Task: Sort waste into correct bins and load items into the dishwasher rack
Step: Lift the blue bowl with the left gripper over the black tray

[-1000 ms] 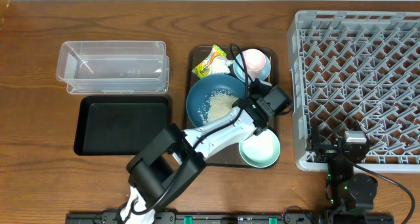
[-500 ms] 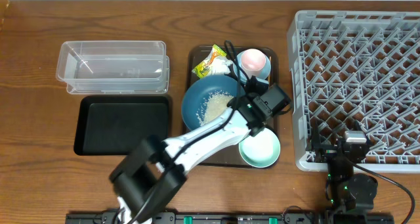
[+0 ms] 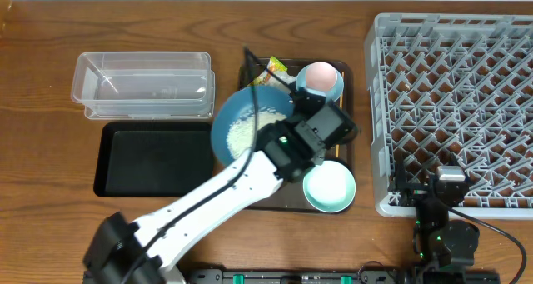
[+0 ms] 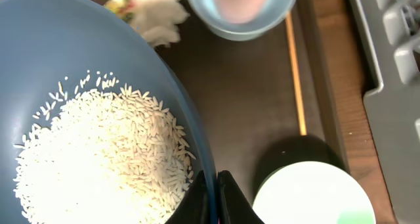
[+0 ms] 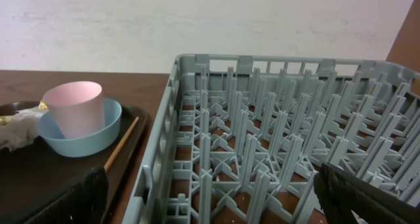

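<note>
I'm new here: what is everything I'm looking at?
table: one, brown, underneath
rack: one, grey, right
tub: one, clear, upper left
black tray: one, black, below tub
serving tray: one, dark brown, centre
dish: one, dark blue, over serving tray's left edge
rice: many grains, white, in dish
bowls: two, mint, serving tray's right
cup: one, pink, in far bowl
stick: one, wooden, serving tray's right edge
wrapper: one, yellow-green, serving tray's far end
tissue: one, white, beside wrapper
left hand: one, black, shut on dish rim
right hand: one, black, open, facing rack

Your left arm (image 3: 208,202) reaches out diagonally, and your left hand (image 4: 211,196) is pinched shut on the rim of the blue dish (image 4: 79,86). Your right hand (image 3: 448,184) sits close to its base, jaws spread wide.
</note>
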`<state>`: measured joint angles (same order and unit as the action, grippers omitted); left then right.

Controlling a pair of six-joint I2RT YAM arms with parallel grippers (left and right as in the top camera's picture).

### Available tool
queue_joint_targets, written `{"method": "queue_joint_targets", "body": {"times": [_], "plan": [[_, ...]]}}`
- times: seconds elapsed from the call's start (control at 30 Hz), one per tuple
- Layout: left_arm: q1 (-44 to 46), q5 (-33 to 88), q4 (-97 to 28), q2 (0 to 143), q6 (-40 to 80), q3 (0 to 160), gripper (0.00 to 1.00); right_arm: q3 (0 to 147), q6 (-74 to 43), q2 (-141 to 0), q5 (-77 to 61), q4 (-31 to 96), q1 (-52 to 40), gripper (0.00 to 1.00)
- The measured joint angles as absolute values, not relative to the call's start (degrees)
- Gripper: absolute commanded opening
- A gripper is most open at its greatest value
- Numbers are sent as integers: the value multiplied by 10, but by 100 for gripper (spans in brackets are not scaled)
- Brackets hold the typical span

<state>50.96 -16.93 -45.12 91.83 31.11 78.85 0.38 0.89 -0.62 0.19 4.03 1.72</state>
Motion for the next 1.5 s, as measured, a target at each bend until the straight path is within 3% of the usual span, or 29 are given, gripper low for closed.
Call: {"method": "queue_joint_targets", "body": {"times": [0.33,0.87,1.5], "plan": [[372,-51,-493,841,315,788,6,4,9,-6,2,40,17,99],[160,195,-512,837,284,788,6,4,9,-6,2,40,17,99],[3,397,-526,837,251,764,6,4,9,-6,2,40,17,99]]}}
